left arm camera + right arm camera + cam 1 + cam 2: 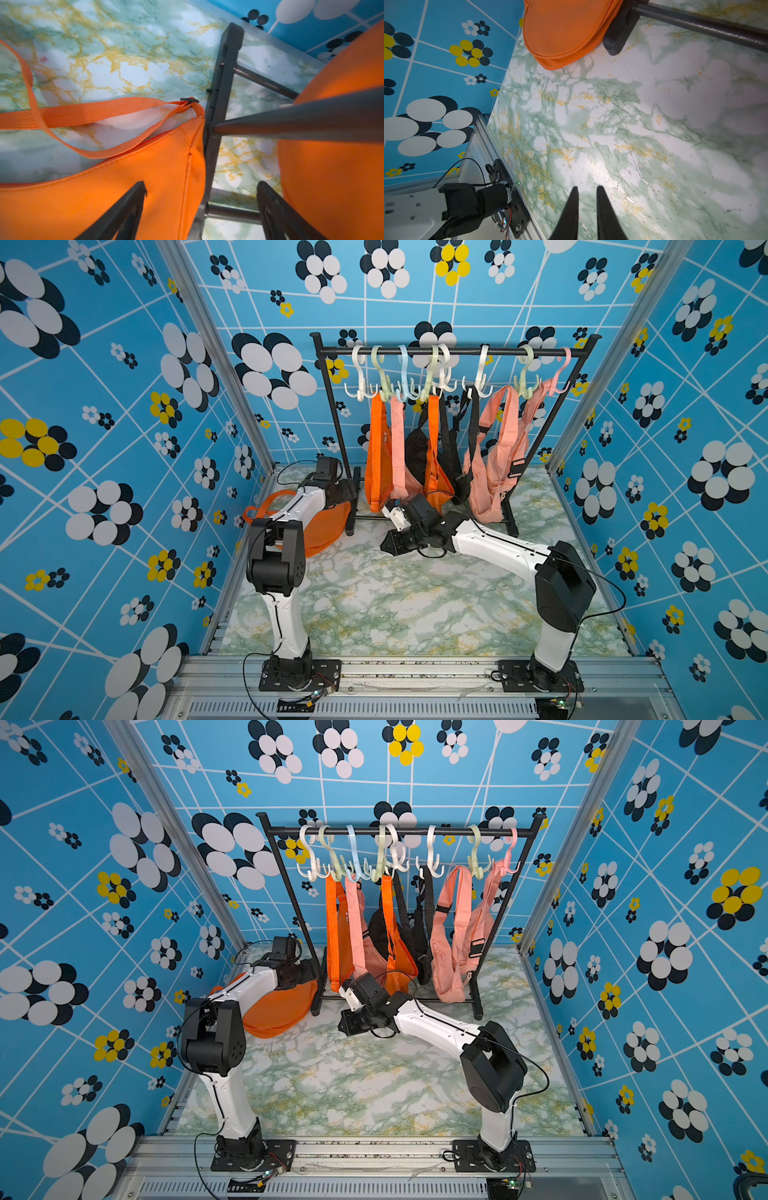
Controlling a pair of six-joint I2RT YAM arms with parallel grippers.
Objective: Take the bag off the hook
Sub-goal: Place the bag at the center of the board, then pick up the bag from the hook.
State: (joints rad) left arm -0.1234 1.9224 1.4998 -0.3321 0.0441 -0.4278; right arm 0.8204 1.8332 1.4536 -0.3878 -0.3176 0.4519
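The left tool [201, 187] is released: its two dark fingers [128, 207] stand wide apart and grasp nothing. It hangs low at the left end of the rack, over the rack's foot [217, 99], with one finger above the orange bag [99, 197] [328, 531]. That bag is off its hook. It lies on the counter [395, 605], with one end up against the foot. In both top views it shows as an orange half-round beneath the left arm. Its strap [93, 110] lies in a loose loop on the green-veined marble surface and joins the bag at a small black buckle [189, 100].

The right tool [587, 188] is nearly clenched, with only a narrow slit between its fingers, and it is empty. It points at bare counter in front of the rack, well apart from the orange bag.

Farther back, the black rail [449, 351] of the rack carries a row of pale plastic hooks [360, 377]. From them hang a second orange bag [378, 456], a black bag [415, 452] and pink bags [494, 460] among others, side by side, some touching. Blue walls [104, 406] printed with white, black and yellow flowers close in the counter.

In the right wrist view, a small white label [513, 184] on the left arm's base plate carries a line of print that is too small to read.
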